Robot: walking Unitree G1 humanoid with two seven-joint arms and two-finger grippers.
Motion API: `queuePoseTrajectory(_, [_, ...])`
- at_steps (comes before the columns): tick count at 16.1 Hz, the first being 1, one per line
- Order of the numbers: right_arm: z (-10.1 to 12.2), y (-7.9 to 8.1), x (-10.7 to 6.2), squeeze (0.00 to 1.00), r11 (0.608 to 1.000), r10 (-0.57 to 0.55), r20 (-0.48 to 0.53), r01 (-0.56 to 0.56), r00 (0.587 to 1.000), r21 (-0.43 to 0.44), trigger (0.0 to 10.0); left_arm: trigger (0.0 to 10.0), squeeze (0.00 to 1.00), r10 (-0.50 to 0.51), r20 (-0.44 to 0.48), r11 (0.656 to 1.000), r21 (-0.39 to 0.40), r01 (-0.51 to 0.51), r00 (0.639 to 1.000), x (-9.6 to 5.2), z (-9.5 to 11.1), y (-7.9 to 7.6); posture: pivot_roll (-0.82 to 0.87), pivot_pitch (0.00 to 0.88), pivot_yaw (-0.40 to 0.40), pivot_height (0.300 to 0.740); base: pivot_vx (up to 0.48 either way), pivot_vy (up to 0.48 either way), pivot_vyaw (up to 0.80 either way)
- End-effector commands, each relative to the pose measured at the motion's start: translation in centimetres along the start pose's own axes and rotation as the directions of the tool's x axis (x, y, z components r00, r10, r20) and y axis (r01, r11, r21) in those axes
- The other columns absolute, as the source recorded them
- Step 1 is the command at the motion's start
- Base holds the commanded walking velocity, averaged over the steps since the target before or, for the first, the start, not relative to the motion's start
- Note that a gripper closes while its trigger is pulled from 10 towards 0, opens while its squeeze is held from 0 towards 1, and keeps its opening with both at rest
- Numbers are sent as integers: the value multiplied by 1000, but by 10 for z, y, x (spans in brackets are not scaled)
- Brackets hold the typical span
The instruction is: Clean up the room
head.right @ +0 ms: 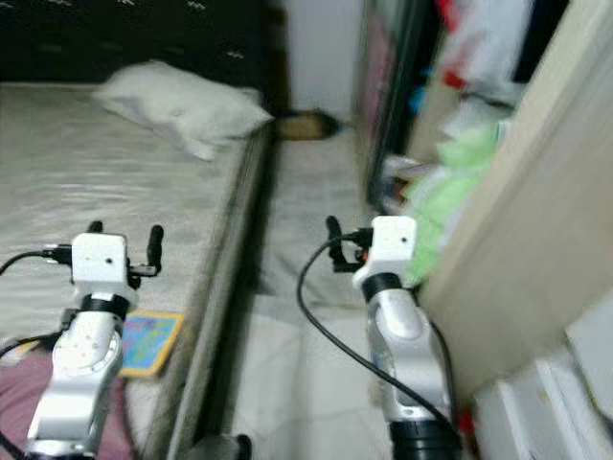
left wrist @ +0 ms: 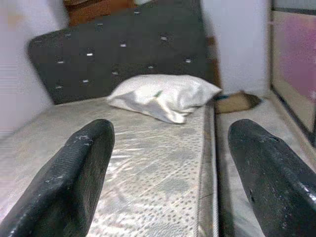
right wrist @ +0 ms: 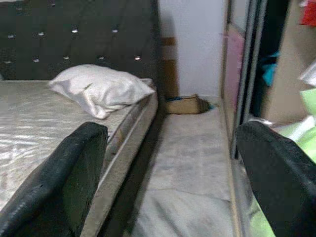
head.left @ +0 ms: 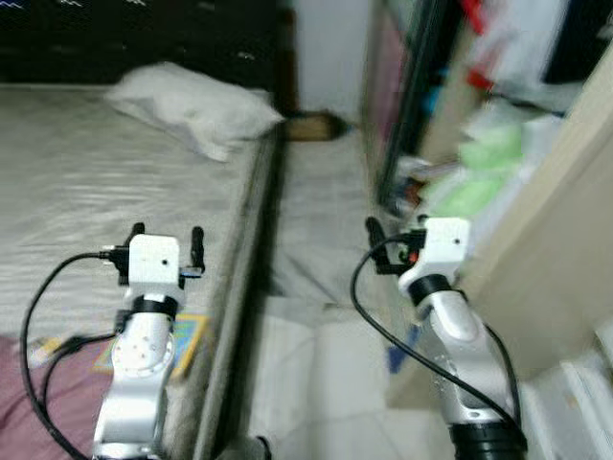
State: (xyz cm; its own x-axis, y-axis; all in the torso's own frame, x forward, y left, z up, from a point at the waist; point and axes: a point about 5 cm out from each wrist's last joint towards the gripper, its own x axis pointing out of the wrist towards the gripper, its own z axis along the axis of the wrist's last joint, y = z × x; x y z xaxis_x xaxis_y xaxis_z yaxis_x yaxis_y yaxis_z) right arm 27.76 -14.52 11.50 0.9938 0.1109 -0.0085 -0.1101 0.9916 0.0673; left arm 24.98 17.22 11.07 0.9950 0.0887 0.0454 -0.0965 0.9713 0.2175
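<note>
1. Over the near corner of the bed (head.left: pixel 86 182), the left gripper (head.left: pixel 165 241) is raised with its two black fingers spread apart and nothing between them.
2. Above the strip of floor (head.left: pixel 321 220) between the bed and the wardrobe (head.left: pixel 421 96), the right gripper (right wrist: pixel 170 163) is held up at about the same height, its fingers also wide apart and empty.
3. A white pillow (head.left: pixel 192 107) lies at the far end of the bare mattress, up against the dark buttoned headboard (left wrist: pixel 123 49) and close to the mattress edge on the floor side.
4. A colourful flat book (head.right: pixel 148 342) rests on the bed's near edge, just beside the left arm, with a pink cloth (head.left: pixel 38 402) next to it.
5. A small brown cardboard box (right wrist: pixel 185 104) sits on the floor at the far end of the strip, against the wall.
6. On the robot's right the wardrobe stands open, with green (head.left: pixel 479 172) and white bags piled at its bottom; they are too blurred to tell apart further.
</note>
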Motion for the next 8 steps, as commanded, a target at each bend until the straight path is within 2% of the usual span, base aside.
queuePoseTrajectory(1, [1, -3, 0, 0, 1000, -12, 8, 12, 1000, -3, 10000, 10000, 0, -1, 7, 1000, 7, 1, 1000, 1, 1, 0, 15, 0, -15, 740, 0, 0, 800])
queuePoseTrajectory(5, [1, -1, 0, 0, 1000, -2, 7, 2, 1000, -4, 10000, 10000, 0, 3, 15, 1000, 8, -3, 1000, 2, 2, -2, 12, 0, -19, 740, 0, 0, 800])
queuePoseTrajectory(8, [2, -4, 3, 0, 1000, -2, 11, 2, 1000, -9, 10000, 10000, 0, -34, 7, 999, 0, 34, 999, 3, 2, -6, 14, 0, -22, 740, 0, 0, 800])
